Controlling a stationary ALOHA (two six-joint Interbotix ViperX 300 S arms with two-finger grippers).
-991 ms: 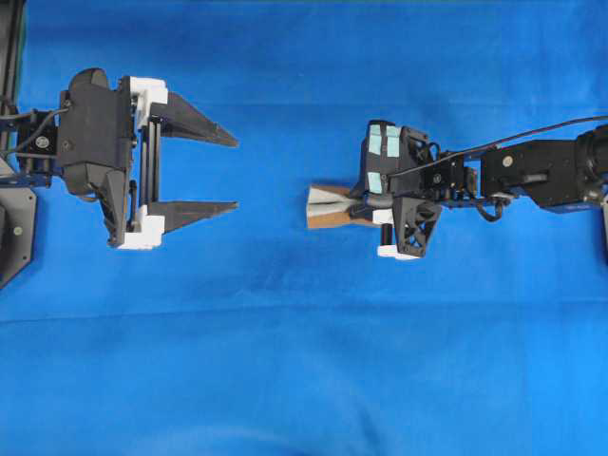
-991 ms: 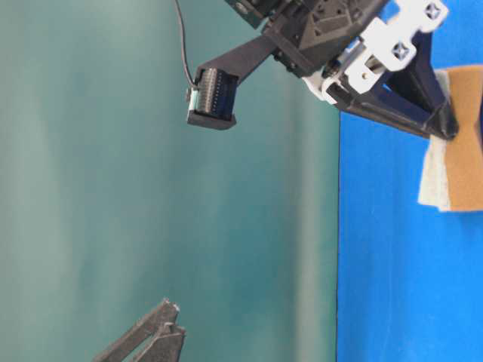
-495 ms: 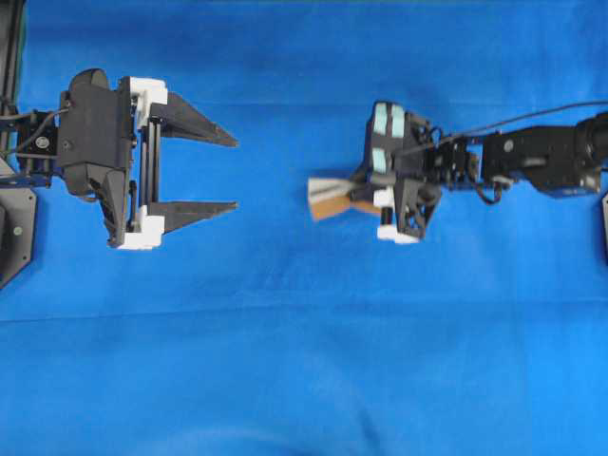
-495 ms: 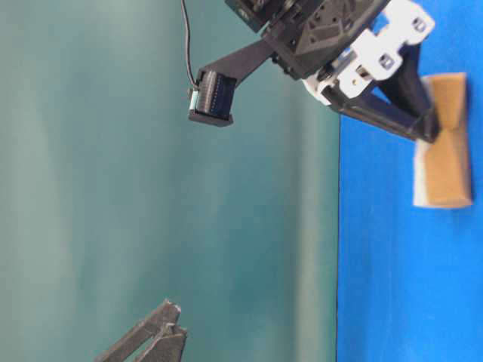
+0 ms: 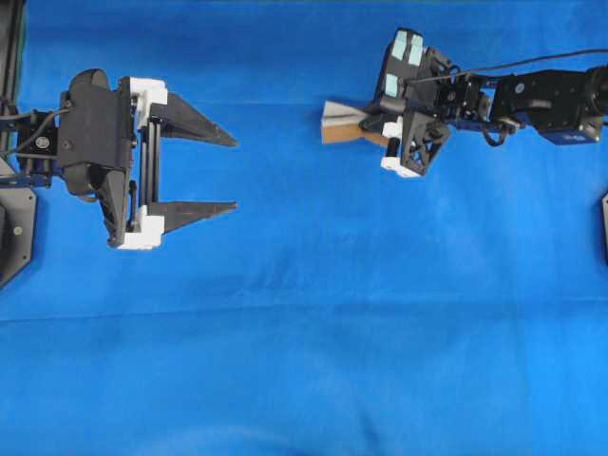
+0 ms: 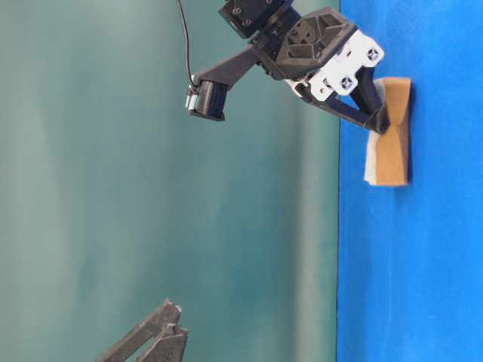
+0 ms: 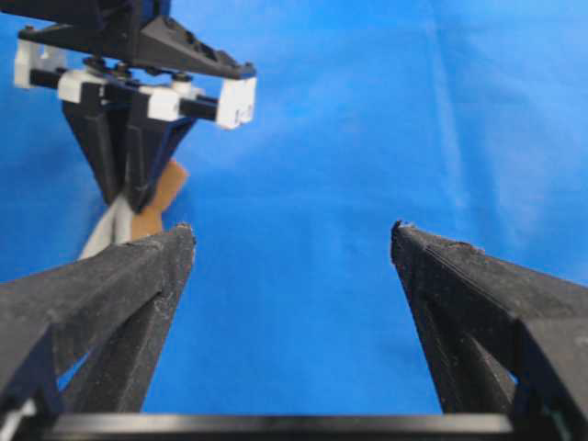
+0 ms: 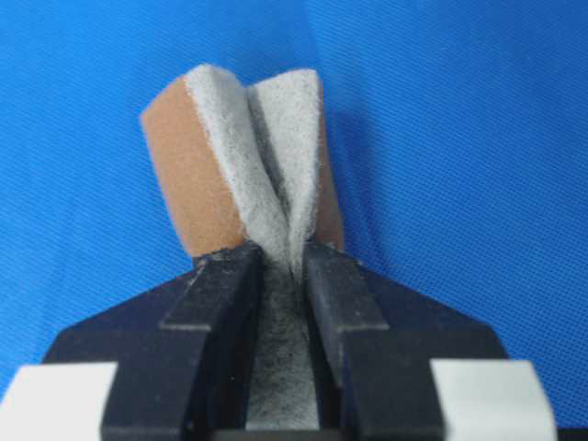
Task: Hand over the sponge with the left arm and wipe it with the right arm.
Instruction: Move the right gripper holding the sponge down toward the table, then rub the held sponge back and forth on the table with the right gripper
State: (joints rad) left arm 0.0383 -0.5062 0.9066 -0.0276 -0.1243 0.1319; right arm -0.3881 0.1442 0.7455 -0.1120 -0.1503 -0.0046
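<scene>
at the upper right of the overhead view, the right arm (image 5: 532,90) reaches leftward, its gripper (image 5: 366,122) clenched on the sponge (image 5: 342,123), which is pinched into a fold and pressed against the blue cloth (image 5: 313,332). well apart, the left gripper (image 5: 228,171) points rightward, fingers spread, grasping nothing.

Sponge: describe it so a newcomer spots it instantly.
On the blue cloth, look to the overhead view's upper right, where the teal-patched right gripper is shut. Pinched in its fingertips is the sponge, the only non-black object: a grey-white face on orange-brown foam, squeezed in at the middle.
</scene>
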